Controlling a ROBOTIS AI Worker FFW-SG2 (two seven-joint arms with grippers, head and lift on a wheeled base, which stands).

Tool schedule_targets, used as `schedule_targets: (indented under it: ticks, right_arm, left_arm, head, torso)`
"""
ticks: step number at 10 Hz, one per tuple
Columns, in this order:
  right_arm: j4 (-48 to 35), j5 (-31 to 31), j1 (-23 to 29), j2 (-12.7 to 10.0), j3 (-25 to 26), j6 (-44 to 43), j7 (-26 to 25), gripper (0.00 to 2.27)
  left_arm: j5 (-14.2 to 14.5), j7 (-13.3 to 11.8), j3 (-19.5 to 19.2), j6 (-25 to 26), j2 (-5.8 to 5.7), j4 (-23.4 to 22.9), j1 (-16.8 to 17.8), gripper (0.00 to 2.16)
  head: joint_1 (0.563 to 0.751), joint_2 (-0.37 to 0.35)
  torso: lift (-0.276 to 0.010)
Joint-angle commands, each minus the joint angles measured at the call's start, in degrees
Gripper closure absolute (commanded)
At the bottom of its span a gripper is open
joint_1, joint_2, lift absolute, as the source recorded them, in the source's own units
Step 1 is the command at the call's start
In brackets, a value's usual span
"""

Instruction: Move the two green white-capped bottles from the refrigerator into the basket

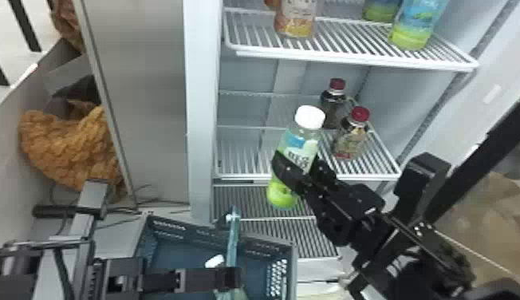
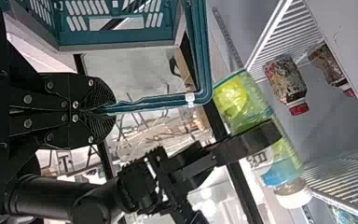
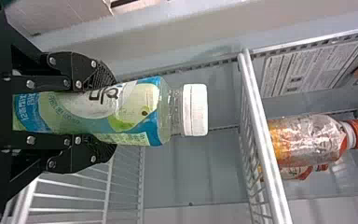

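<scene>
My right gripper (image 1: pixel 297 171) is shut around a green white-capped bottle (image 1: pixel 301 145), slightly tilted, in front of the refrigerator's middle shelf (image 1: pixel 363 175). In the right wrist view, that gripper (image 3: pixel 105 112) has one finger on either side of the bottle (image 3: pixel 135 112), whose white cap points away from it. My left gripper (image 1: pixel 231 277) is at the blue-green basket (image 1: pixel 293 263); in the left wrist view, the same gripper (image 2: pixel 105 111) is shut on the basket's handle (image 2: pixel 158 102). A white cap (image 1: pixel 214 261) shows inside the basket.
Two red-capped bottles (image 1: pixel 353 137) stand on the middle shelf behind the held bottle. Above, an orange-labelled bottle (image 1: pixel 295 20) and blue-green bottles (image 1: pixel 418 24) stand on the upper shelf (image 1: pixel 351 60). The refrigerator's side wall (image 1: pixel 201 119) rises behind the basket.
</scene>
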State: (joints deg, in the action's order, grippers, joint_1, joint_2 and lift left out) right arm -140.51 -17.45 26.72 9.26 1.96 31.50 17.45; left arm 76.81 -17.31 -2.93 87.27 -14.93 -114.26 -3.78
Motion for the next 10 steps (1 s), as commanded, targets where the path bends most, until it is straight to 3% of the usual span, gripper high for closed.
schedule_targets:
  ticks: [1, 5, 10]
  right_arm:
    - [-3.4, -1.3, 3.1, -0.5, 0.9, 2.8, 0.5, 0.9]
    - [-8.3, -5.3, 7.9, -1.4, 3.3, 11.5, 1.9, 0.9]
    - [-5.9, -10.0, 10.4, -2.1, 5.0, 18.6, 3.8, 0.9]
  left_arm:
    - [0.0, 0.0, 0.0, 0.1, -0.01, 0.0, 0.0, 1.16]
    - [0.0, 0.0, 0.1, 0.2, -0.01, 0.0, 0.0, 1.16]
    - [-0.1, 0.0, 0.0, 0.2, -0.01, 0.0, 0.0, 1.16]
  head:
    - [0.695, -0.203]
    - [0.695, -0.209]
    - [0.695, -0.193]
  torso:
    - [-0.263]
    - [-0.263]
    - [-0.263]
